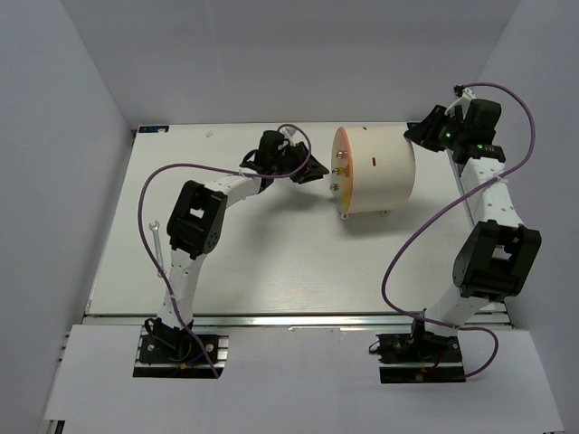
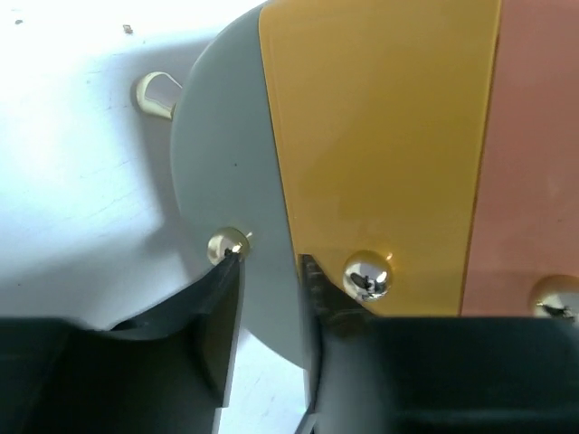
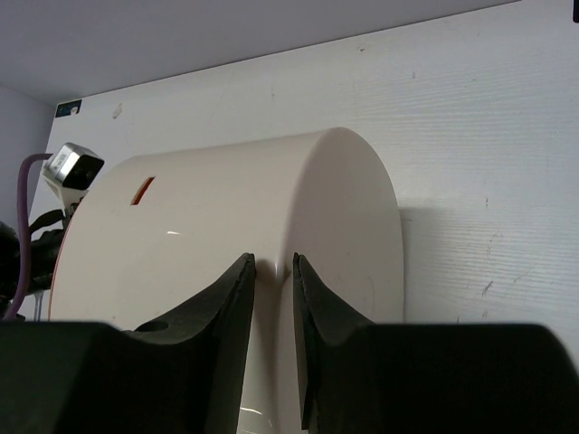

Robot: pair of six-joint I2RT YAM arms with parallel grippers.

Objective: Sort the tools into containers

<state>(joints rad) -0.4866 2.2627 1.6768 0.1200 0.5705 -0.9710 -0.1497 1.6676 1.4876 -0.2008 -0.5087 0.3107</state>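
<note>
The white drum (image 1: 380, 167) lies on its side mid-table, its orange face (image 1: 342, 172) turned left. In the left wrist view the containers sit shut in that face: a grey-green drawer front (image 2: 226, 154), a yellow-orange one (image 2: 380, 136) and a pinkish one (image 2: 538, 145), each with a brass knob. My left gripper (image 1: 312, 170) (image 2: 269, 264) is open at the face. Its left fingertip is just short of the grey-green drawer's knob (image 2: 228, 244), and nothing is between its fingers. My right gripper (image 1: 421, 134) (image 3: 271, 262) is narrowly open, tips against the drum's white wall (image 3: 226, 217). Of the tools, a silver wrench (image 1: 156, 237) lies at the table's left.
White walls close in the table (image 1: 271, 271) on the left, back and right. The left arm's purple cable (image 1: 181, 167) loops above its elbow, and the right arm's cable (image 1: 407, 244) hangs near the drum's right side.
</note>
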